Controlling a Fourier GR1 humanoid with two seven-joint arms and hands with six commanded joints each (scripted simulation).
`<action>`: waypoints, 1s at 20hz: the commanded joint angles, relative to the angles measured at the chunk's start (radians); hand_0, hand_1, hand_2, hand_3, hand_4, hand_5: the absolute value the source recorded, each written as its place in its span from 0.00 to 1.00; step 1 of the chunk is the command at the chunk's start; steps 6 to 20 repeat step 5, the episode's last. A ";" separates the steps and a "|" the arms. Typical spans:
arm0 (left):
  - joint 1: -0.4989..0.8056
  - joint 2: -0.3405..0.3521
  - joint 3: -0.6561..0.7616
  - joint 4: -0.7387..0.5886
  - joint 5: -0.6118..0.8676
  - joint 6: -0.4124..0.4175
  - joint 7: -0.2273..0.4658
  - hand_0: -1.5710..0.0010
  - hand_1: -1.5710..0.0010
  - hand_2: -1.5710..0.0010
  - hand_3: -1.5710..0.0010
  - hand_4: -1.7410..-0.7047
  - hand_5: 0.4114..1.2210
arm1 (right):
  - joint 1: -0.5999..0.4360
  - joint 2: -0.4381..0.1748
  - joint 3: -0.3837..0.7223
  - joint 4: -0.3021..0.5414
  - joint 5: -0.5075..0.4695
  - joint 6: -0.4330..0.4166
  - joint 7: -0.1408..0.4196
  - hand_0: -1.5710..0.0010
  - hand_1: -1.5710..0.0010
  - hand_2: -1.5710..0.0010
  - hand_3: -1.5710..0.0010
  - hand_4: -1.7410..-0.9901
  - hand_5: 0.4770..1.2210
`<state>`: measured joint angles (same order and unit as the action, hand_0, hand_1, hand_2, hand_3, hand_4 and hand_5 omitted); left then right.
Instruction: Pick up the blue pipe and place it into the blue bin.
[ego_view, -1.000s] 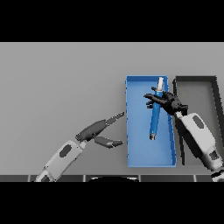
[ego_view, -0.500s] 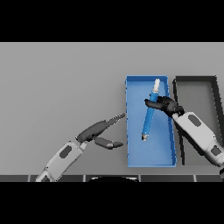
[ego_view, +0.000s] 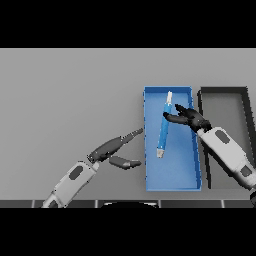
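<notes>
Blue pipe (ego_view: 163, 127) in blue bin (ego_view: 172, 175), no labels; right hand (ego_view: 187, 117) & left hand (ego_view: 114, 149) fingers apart.

- The left hand (ego_view: 114, 148) hovers over the middle of the table, nearer its front edge, fingers straight and thumb spread apart below them.
- The right hand (ego_view: 187, 118) reaches in from the right front corner, fingers loosely extended, forearm angled leftward.

Even, soft light all over the grey table (ego_view: 65, 95), no glare, only faint shadows beneath both arms.
</notes>
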<state>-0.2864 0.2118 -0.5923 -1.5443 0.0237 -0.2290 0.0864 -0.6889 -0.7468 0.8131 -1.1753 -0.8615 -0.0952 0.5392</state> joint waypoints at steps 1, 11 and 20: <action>0.004 0.002 0.000 -0.002 0.002 -0.002 -0.011 1.00 1.00 1.00 1.00 0.79 0.07 | 0.004 -0.003 -0.001 -0.009 -0.003 0.002 -0.004 0.99 0.99 0.99 1.00 0.82 0.26; 0.000 0.002 0.003 0.007 0.002 -0.004 -0.009 1.00 1.00 1.00 1.00 0.79 0.07 | 0.003 0.006 -0.003 0.004 -0.008 0.022 -0.021 0.99 0.99 0.99 1.00 0.82 0.27; 0.000 0.002 0.003 0.007 0.002 -0.004 -0.009 1.00 1.00 1.00 1.00 0.79 0.07 | 0.003 0.006 -0.003 0.004 -0.008 0.022 -0.021 0.99 0.99 0.99 1.00 0.82 0.27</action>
